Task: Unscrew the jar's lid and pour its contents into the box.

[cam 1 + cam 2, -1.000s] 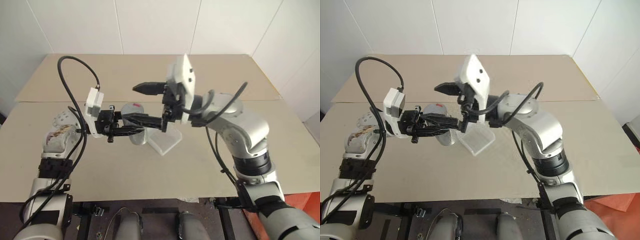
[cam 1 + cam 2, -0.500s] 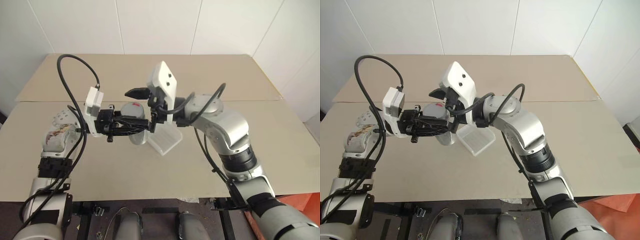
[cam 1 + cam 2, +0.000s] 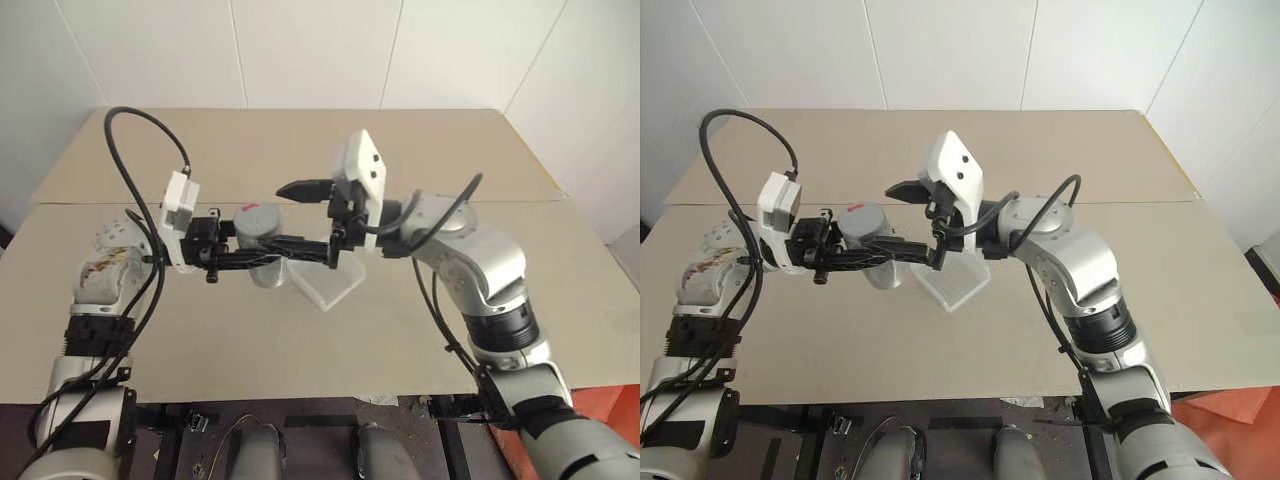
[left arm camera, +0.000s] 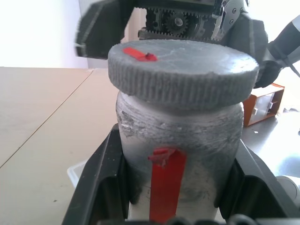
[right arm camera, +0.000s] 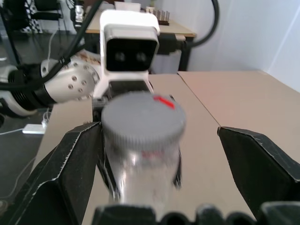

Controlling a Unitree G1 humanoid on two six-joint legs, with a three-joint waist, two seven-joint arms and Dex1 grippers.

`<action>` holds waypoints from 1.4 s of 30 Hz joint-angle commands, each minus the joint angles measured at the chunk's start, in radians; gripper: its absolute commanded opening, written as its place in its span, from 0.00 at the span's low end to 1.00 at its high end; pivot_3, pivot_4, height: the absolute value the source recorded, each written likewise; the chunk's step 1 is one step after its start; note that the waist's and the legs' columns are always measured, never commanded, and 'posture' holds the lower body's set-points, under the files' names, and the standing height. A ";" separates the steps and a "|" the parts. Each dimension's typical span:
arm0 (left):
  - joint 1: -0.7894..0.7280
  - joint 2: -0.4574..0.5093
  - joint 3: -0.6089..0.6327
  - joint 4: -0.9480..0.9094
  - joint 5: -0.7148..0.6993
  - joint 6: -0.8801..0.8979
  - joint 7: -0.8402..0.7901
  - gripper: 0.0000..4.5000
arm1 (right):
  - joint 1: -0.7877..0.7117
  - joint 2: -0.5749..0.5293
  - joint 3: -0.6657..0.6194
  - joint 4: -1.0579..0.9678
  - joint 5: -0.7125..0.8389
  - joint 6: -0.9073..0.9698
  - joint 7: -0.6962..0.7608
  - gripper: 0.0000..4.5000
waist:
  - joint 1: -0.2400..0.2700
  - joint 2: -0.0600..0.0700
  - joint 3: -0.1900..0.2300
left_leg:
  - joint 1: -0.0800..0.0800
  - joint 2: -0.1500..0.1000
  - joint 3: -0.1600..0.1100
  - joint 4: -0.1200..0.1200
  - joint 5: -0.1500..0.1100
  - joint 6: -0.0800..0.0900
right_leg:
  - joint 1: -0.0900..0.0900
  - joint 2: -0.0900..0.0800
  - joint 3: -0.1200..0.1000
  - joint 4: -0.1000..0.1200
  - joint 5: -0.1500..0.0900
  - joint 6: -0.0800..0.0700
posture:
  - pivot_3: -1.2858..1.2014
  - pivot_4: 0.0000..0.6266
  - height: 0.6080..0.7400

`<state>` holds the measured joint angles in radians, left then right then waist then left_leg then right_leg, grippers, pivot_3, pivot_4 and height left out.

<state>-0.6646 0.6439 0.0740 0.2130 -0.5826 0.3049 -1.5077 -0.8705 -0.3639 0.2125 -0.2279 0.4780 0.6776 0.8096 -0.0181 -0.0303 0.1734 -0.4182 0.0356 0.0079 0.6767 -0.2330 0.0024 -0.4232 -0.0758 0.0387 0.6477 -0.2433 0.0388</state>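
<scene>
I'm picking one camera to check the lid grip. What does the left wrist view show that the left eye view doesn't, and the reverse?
Left wrist view alone: the red strip down the jar body, the lid's ribbed edge and the left gripper's fingers pressed against the jar's sides. Left eye view alone: most of the clear box on the table. Both: jar, lid on, held by the left gripper, and the open right gripper near the lid.

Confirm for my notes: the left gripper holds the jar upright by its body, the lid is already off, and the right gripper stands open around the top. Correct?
Not quite. The lid is on the jar, as the left wrist view shows. The rest holds: the left gripper is shut on the jar's body, upright, and the right gripper stands open around the top.
</scene>
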 commanded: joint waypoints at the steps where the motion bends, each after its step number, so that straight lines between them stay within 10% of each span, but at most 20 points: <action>1: 0.002 0.015 0.015 -0.048 -0.027 -0.005 -0.031 0.43 | 0.005 -0.032 -0.084 -0.007 -0.009 -0.032 -0.023 0.99 | 0.000 0.000 0.000 | 0.000 0.000 0.000 0.000 0.000 0.000 | 0.000 0.000 0.000 0.000 0.000 0.000 | 0.52 0.24 1.00; 42: -0.009 -0.024 -0.016 -0.019 0.028 -0.072 -0.025 0.43 | -0.045 0.067 0.037 -0.079 0.014 0.080 -0.081 0.99 | 0.001 0.000 0.000 | 0.000 0.000 0.000 0.000 0.000 0.000 | 0.000 0.000 0.000 0.000 0.000 0.000 | 0.52 0.24 1.00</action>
<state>-0.6577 0.6143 0.0497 0.2115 -0.5508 0.2570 -1.5263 -0.8877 -0.3018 0.2614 -0.2908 0.4919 0.7656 0.7242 -0.0172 -0.0303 0.1734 -0.4183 0.0355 0.0078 0.6769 -0.2330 0.0024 -0.4233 -0.0758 0.0386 0.6478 -0.2433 0.0388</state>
